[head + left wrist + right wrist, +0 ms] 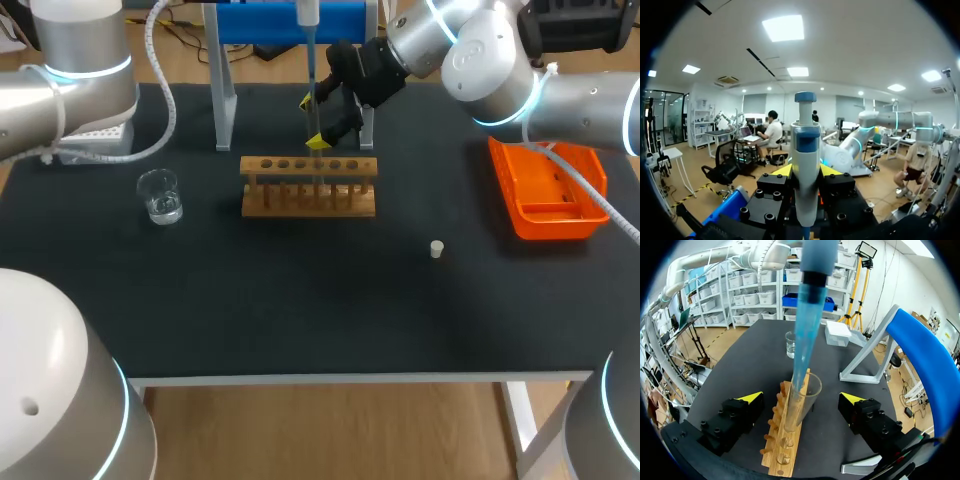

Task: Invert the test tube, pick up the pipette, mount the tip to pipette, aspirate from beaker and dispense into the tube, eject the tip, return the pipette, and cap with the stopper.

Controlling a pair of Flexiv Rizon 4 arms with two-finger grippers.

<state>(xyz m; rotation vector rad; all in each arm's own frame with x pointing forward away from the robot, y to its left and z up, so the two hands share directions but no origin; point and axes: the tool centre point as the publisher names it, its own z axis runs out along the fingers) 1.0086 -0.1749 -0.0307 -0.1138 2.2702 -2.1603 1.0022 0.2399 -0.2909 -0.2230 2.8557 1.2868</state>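
1. The pipette (805, 165) looms in the left wrist view, clamped upright in the left hand (806, 171). It stands between the yellow fingertips (781, 171), and its lower end is cut off.
2. From the right wrist, its blue tip (805, 340) dips into the test tube (802, 405) standing in the wooden rack (782, 450). The right hand (802, 397) straddles them, fingers (751, 396) wide apart, touching neither.
3. Overhead, the tube is hard to make out and the left hand is out of frame. On the bench (300, 300), the beaker (160, 195) sits at the rack's 9 o'clock, the stopper (436, 249) at 4 o'clock and an orange tray (520, 215) at 3 o'clock.
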